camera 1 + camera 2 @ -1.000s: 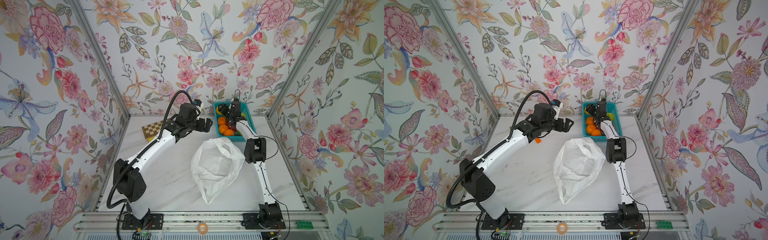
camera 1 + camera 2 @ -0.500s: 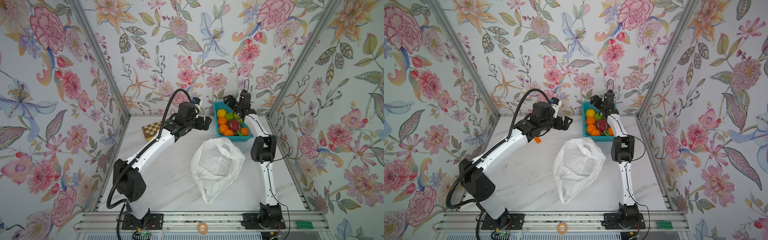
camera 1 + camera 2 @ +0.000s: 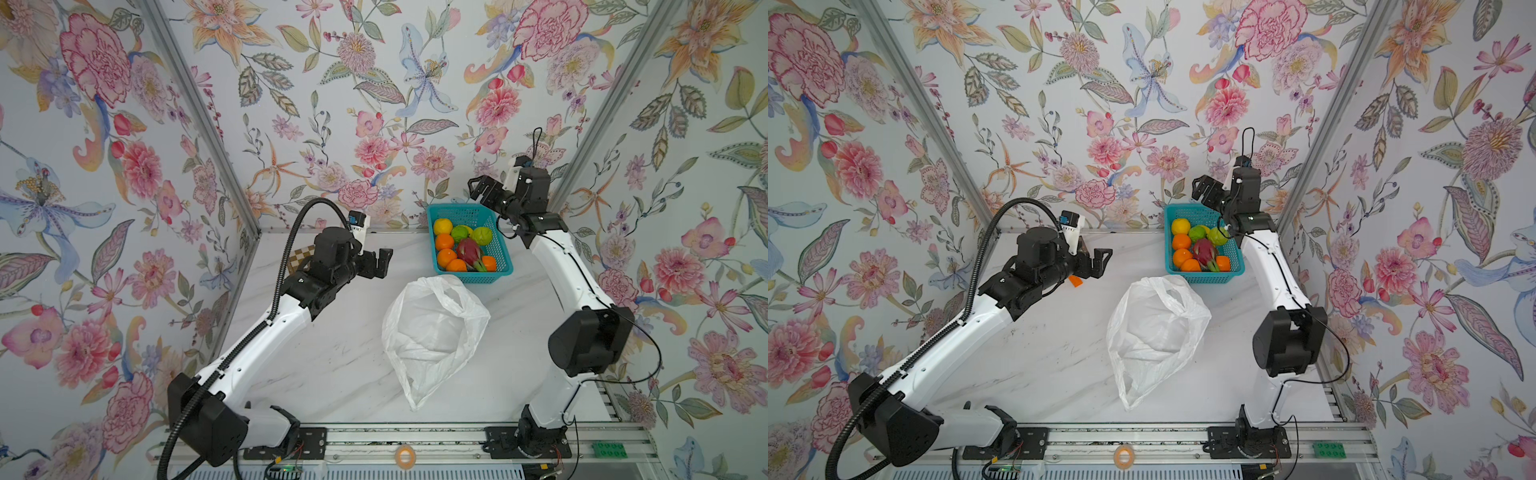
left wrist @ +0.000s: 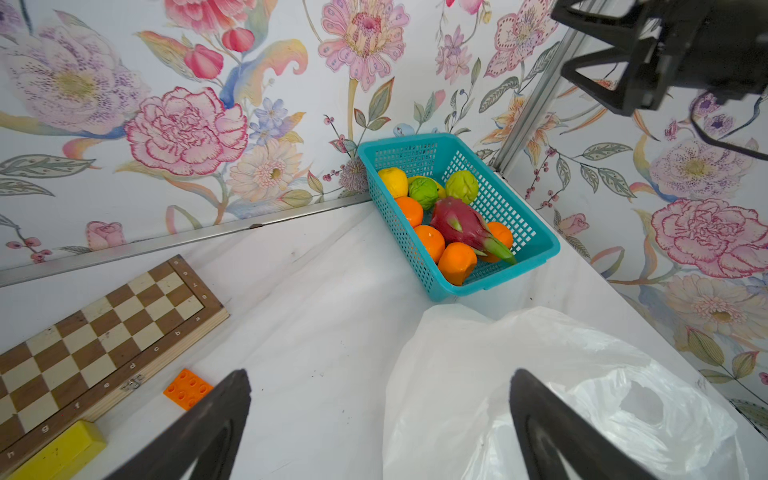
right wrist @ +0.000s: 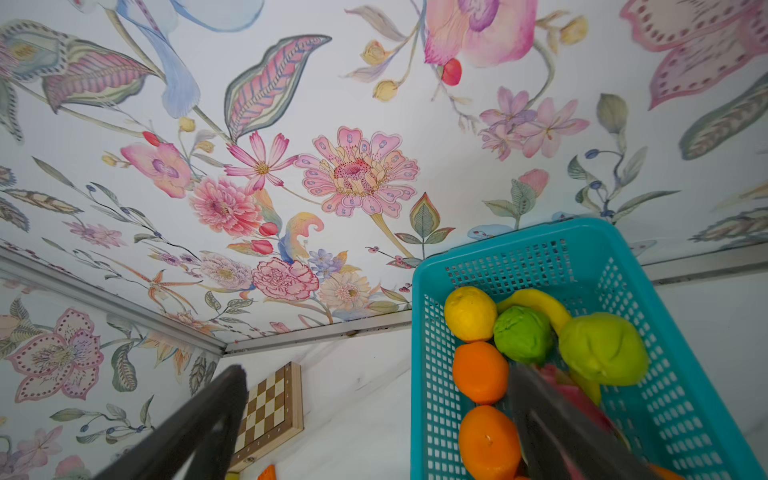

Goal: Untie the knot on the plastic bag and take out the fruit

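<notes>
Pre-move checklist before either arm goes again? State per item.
1. left gripper open and empty: ok.
2. right gripper open and empty, raised near the teal basket, touching nothing: ok.
3. fruit in the basket: ok. Oranges, a dragon fruit, green ones and a yellow one lie inside.
4. Bag untied: ok. The plastic bag lies slack on the table with its mouth gaping.
5. Bag emptied: no fruit shape shows through, but folds hide parts. Cannot tell.
6. orange block and chessboard apart from the bag: ok.
</notes>
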`<control>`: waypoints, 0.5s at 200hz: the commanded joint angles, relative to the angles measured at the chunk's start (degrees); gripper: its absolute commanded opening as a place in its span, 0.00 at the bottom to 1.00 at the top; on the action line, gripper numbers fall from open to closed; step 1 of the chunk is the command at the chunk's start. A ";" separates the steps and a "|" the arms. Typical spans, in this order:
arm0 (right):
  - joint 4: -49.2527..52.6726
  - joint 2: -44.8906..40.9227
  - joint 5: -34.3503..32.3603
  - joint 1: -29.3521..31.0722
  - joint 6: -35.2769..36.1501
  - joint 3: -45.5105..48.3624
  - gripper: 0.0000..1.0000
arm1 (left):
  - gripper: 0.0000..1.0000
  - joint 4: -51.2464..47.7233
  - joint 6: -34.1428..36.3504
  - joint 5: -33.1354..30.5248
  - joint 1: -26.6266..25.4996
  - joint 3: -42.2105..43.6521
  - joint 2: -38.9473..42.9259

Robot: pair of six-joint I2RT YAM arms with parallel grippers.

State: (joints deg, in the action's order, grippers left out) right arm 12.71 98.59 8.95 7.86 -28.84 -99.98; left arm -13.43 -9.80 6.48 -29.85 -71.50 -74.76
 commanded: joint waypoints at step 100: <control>-15.03 -51.11 -33.21 -4.70 5.53 72.43 0.99 | 0.99 9.72 1.38 -20.09 9.95 29.36 14.36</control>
State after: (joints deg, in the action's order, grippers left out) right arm 6.13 49.65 -15.90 5.72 -25.80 -35.64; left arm -7.92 -8.36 -7.38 -21.67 -46.02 -61.04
